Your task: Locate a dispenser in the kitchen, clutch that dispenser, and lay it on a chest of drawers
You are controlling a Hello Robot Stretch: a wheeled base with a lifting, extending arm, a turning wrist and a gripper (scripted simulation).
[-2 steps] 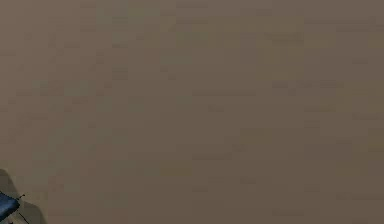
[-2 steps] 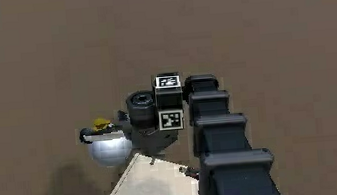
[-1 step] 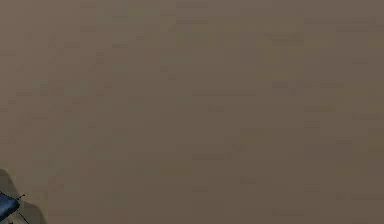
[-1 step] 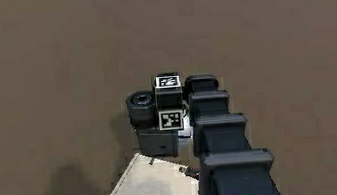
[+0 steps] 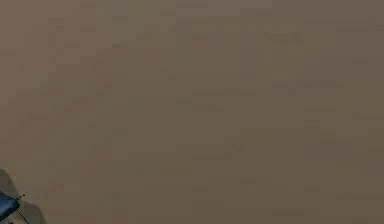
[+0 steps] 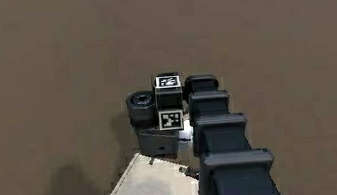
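Observation:
In the arm side view the dark square arm (image 6: 220, 142) rises from the bottom edge, with two white marker squares (image 6: 168, 101) at its far end. Left of them sits the gripper (image 6: 139, 112), a dark rounded body with a grey part below it. I cannot make out its fingers. A pale flat thing with a red mark (image 6: 146, 190) lies below the gripper at the bottom edge. Its shape does not tell me what it is. I cannot tell whether the gripper holds anything.
Plain brown floor (image 6: 44, 65) spreads around the arm on all sides. The forward view has an even brown surface (image 5: 200, 100), with a small dark and grey shape (image 5: 12, 207) in its bottom left corner.

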